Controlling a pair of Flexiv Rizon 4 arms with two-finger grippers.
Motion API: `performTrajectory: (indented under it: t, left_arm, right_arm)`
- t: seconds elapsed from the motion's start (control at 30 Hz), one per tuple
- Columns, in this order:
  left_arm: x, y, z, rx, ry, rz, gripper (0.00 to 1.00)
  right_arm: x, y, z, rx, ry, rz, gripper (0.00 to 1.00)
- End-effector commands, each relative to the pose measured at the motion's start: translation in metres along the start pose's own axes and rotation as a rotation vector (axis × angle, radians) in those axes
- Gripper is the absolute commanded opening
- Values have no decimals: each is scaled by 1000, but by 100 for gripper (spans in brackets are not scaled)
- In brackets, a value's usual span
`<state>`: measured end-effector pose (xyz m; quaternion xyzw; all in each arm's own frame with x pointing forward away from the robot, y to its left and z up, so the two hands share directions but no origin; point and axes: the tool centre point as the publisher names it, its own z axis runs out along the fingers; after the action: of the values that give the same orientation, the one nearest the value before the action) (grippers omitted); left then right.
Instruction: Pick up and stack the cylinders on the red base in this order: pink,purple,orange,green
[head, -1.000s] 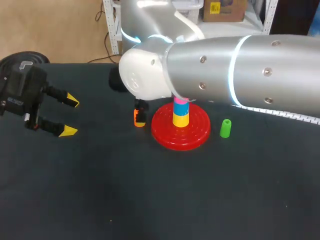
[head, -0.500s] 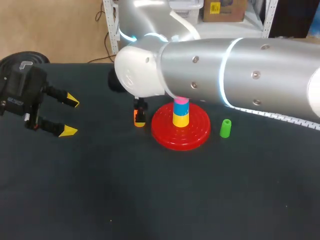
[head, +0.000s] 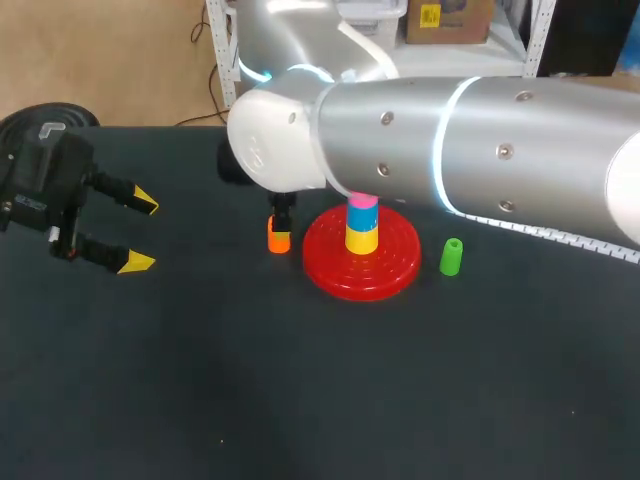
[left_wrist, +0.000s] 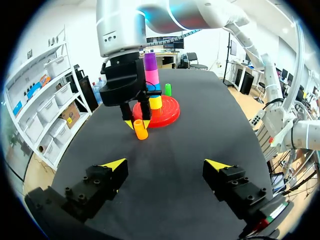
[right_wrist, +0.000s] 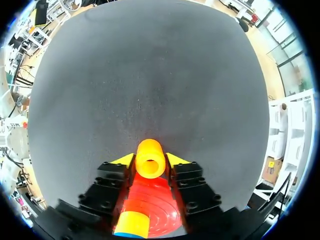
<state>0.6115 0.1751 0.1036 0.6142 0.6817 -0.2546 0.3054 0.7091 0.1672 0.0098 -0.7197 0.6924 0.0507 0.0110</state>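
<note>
Orange is the piece I am working on: my right gripper (left_wrist: 137, 123) points straight down over the orange cylinder (right_wrist: 150, 159), just beside the red base (head: 395, 265) on the side nearer my left arm. Both yellow tips press its upper end from 2 sides, so I count it clamped. It looks slightly tilted from the left wrist, and I cannot tell whether its foot touches the table (head: 300, 400). I judge the high grip is there to leave the lower end free to seat on the stack. That stack stands at the middle of the base: yellow (head: 362, 241) lowest, then blue (head: 362, 219), pink (left_wrist: 151, 76) and purple (left_wrist: 150, 60) on top, so orange is next by the order. The green cylinder (head: 451, 257) stands upright on the table just off the base's other side, untouched, which suits its place as last. My left gripper (head: 140, 233) hangs well apart from all this with its fingers spread and nothing between them, I think to keep the right arm's path free. Some small pale print shows on the left gripper's housing, too small to read; the cylinders and base show no lettering.
</note>
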Motion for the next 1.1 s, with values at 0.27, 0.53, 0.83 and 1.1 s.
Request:
performTrajectory:
  t: [0.27,0.53,0.83,1.1]
  left_arm:
    - [1,0,0,-2,-4,3,100]
    - [1,0,0,-2,-4,3,100]
    - [1,0,0,-2,-4,3,100]
    - [1,0,0,-2,-4,3,100]
  right_arm:
    - [1,0,-1,-6,1,2,0]
    - [4,1,-9,2,1,6,0]
    - [10,13,-47,5,-13,33,0]
    - [26,23,-106,-8,-6,104,0]
